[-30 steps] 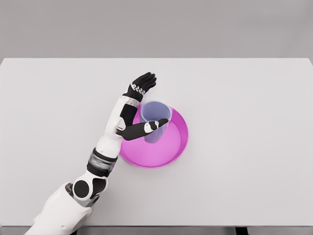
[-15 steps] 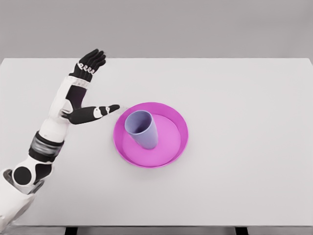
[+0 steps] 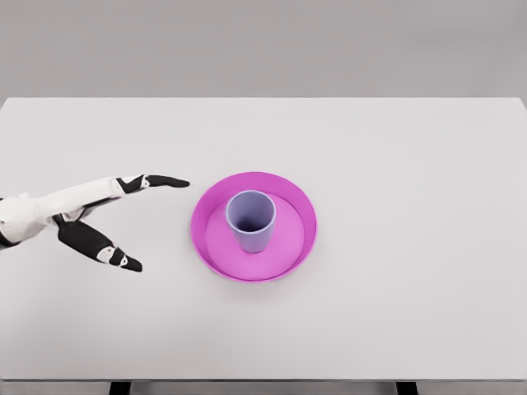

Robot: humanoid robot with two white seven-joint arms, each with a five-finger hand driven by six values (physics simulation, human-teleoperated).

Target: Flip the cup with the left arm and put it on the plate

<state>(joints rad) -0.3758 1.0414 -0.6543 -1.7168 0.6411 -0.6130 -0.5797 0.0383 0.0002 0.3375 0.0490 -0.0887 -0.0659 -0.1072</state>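
Just beyond your spread fingertips, the cup is standing upright, mouth up, inside the pink plate. Your left hand is hanging wide, fingers splayed, holding nothing, off to the plate's side. Placement looks done; you are likely needing only to clear the arm without nudging the plate.

White table, magenta plate lying near its middle, lavender cup upright on plate
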